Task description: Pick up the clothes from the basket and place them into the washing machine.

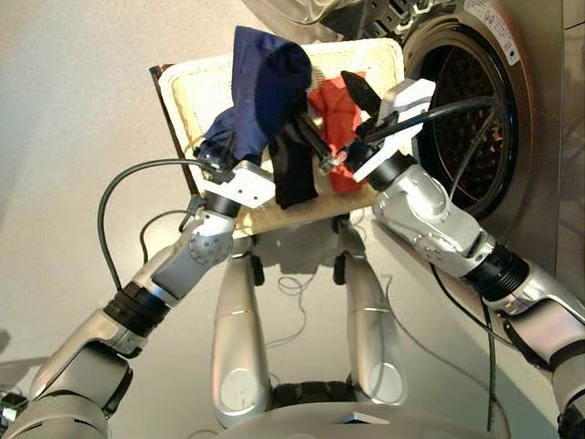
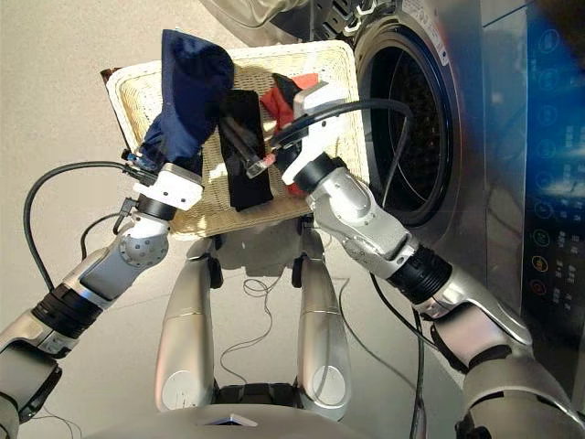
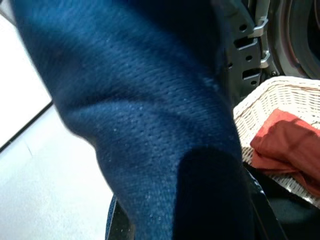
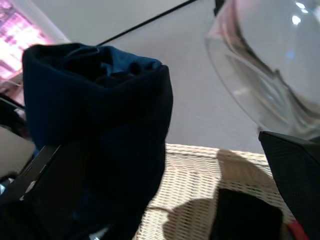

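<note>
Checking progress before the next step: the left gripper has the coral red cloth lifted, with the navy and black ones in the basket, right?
Not quite. The left gripper holds up the navy blue cloth; the coral red cloth lies in the basket with the black cloth. The left eye view shows this.

Both arms are built of silver-grey metallic shells with rounded, bulbous segments, joined by black ribbed collars at the forearms. Just behind the left claw (image 2: 151, 169) sits a white angular wrist block, and behind that a grey ball-shaped joint dotted with small dark screws. A thin black cable loops out from beside that block and runs back along the arm. The right claw (image 1: 343, 119) has long black fingers (image 1: 361, 91) mounted on a white bracket; a thick black cable arches over the bracket and trails back past the glossy silver forearm. A small red mark shows near its wrist mount.
</note>
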Motion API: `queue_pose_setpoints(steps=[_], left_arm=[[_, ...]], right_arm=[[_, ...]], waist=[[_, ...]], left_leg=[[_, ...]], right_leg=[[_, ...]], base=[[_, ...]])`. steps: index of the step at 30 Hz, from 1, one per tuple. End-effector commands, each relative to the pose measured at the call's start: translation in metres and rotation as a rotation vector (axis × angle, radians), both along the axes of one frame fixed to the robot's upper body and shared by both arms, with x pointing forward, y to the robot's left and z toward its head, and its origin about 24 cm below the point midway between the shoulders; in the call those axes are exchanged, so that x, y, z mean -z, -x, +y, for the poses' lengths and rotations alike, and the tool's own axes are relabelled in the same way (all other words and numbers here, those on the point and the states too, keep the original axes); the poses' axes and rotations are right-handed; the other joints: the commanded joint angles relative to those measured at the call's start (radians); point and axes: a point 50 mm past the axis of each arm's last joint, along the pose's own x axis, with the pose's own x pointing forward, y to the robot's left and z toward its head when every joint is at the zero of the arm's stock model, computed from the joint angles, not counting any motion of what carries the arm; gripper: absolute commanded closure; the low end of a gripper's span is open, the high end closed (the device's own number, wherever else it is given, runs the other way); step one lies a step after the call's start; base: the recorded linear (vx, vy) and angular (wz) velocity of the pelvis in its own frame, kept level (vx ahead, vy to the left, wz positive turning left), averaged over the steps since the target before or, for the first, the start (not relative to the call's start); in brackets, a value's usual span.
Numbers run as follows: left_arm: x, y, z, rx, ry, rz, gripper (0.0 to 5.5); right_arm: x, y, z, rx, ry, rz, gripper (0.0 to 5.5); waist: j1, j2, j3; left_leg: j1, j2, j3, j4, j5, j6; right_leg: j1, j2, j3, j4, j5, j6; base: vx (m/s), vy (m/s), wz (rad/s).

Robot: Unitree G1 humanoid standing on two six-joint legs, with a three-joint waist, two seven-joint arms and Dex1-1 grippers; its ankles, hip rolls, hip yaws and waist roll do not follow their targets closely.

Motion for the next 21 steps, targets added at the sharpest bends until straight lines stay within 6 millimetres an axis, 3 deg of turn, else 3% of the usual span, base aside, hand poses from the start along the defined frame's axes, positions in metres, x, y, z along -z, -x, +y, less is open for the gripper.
queue_pose_setpoints(steps=[1, 21], left_arm=[[-0.019, 0.027, -0.034, 0.227, -0.037, -0.14, 5.5], [-0.035, 0.037, -0.05, 0.318, -0.094, -0.24, 5.5]], right_arm=[[-0.035, 0.033, 0.025, -0.219, -0.018, -0.147, 0.0], [-0.031, 0.035, 0.042, -0.279, 0.0, -0.107, 0.0]], waist=[[0.009, 0.032, -0.009], [0.024, 0.051, -0.009]], left_leg=[[0.081, -0.04, 0.018, -0.12, 0.028, 0.014], [0.139, -0.049, 0.003, -0.115, 0.022, 0.015]], right_leg=[[-0.012, -0.033, -0.014, 0.119, -0.121, 0.061], [0.051, -0.038, -0.012, 0.136, -0.139, 0.057]], base=[[0.0, 0.0, 0.0], [0.0, 0.0, 0.0]])
